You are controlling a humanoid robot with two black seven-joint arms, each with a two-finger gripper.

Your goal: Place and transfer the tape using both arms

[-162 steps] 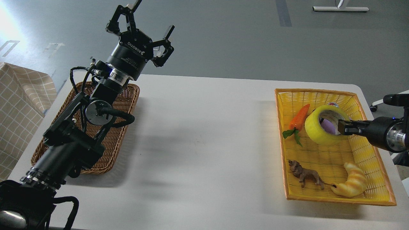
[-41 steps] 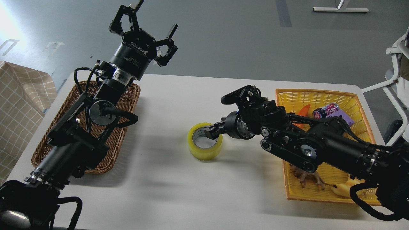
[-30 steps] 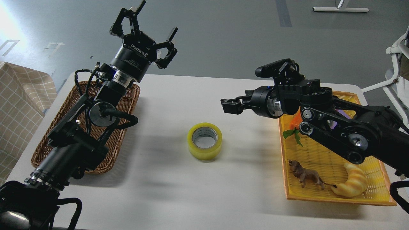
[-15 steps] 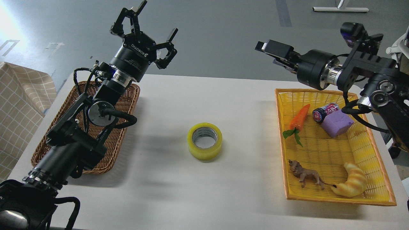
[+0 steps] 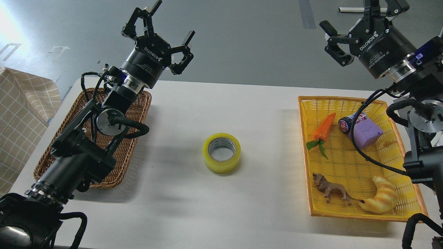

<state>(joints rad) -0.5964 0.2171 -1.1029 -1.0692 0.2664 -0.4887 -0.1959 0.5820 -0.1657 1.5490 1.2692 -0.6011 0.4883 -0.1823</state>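
The tape, a yellow roll with a grey-white core, lies flat on the white table near its middle, with nothing touching it. My left gripper is raised beyond the table's far left side, above the brown basket, fingers spread open and empty. My right gripper is raised at the top right, beyond the yellow basket, fingers spread open and empty; its upper fingers are cut off by the frame's top edge. Both grippers are far from the tape.
A brown wicker basket lies at the left, partly behind my left arm. A yellow basket at the right holds a carrot toy, a purple block, a small can, a lion figure and a croissant toy.
My right gripper carried the tape from the yellow basket to the table's middle, let it go, then pulled back and up to the top right. The left arm has barely moved.
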